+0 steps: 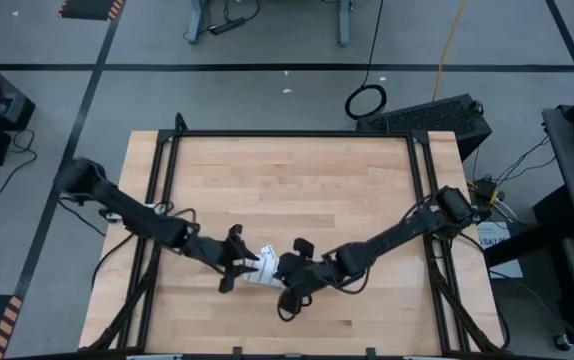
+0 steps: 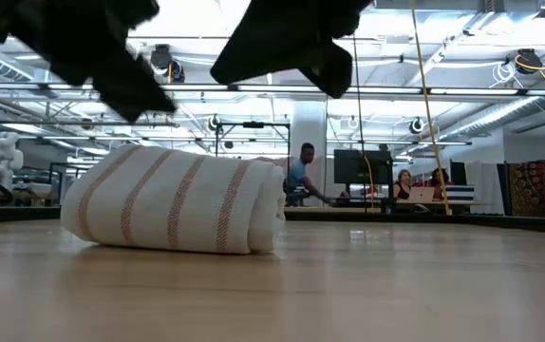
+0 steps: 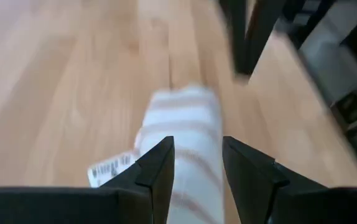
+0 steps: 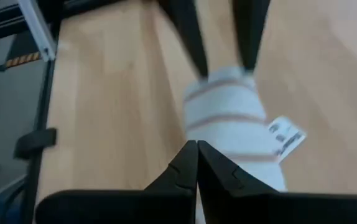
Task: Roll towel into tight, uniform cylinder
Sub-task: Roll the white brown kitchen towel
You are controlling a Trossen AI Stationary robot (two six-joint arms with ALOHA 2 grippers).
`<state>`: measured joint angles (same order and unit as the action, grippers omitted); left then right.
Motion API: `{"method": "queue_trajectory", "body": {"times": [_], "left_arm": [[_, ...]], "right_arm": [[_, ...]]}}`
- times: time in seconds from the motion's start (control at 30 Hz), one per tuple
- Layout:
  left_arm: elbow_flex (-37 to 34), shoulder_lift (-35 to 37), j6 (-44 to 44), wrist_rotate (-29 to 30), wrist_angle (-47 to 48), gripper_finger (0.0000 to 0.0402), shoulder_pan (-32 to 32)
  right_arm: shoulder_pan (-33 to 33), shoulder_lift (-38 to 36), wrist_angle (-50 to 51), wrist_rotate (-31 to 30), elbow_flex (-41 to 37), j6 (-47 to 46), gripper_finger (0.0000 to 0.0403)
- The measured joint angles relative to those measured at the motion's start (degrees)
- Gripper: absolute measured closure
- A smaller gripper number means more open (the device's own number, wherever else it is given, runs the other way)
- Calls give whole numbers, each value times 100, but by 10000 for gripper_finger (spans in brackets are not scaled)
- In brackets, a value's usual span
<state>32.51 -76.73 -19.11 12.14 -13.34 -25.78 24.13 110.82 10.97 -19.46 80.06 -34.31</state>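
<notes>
Towel (image 2: 173, 199) rolled on tabletop (image 1: 297, 180); left gripper (image 3: 197, 171) jaws apart, right gripper (image 4: 196, 163) jaws closed; press evenly, keep ends flush.

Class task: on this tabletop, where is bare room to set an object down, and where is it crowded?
Free: the table's far half and both near corners. Crowded: near-centre, where the rolled towel lies between left gripper, jaws open, and right gripper, jaws shut.

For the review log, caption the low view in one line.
Rolled striped towel lies on the wooden table, both arms dark overhead, people at desks in the room behind.
</notes>
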Motion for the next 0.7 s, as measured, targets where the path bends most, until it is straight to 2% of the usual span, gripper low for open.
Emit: {"method": "queue_trajectory", "body": {"times": [0.13,0.33,0.43,0.5,0.7], "left_arm": [[-4,-564,-3,-39,-52,275,-36],[-26,-861,-352,-42,151,337,-68],[-52,-832,-620,-123,119,362,-66],[-55,-694,-787,-417,218,371,-66],[-60,56,-1081,-938,627,375,-87]], "right_arm": [[-46,178,-401,-119,2,170,403],[-295,641,-1461,158,0,243,403],[-394,921,-2101,183,2,243,403],[-431,1081,-2310,183,0,218,403],[-462,1203,-2377,184,-5,287,403]]}}
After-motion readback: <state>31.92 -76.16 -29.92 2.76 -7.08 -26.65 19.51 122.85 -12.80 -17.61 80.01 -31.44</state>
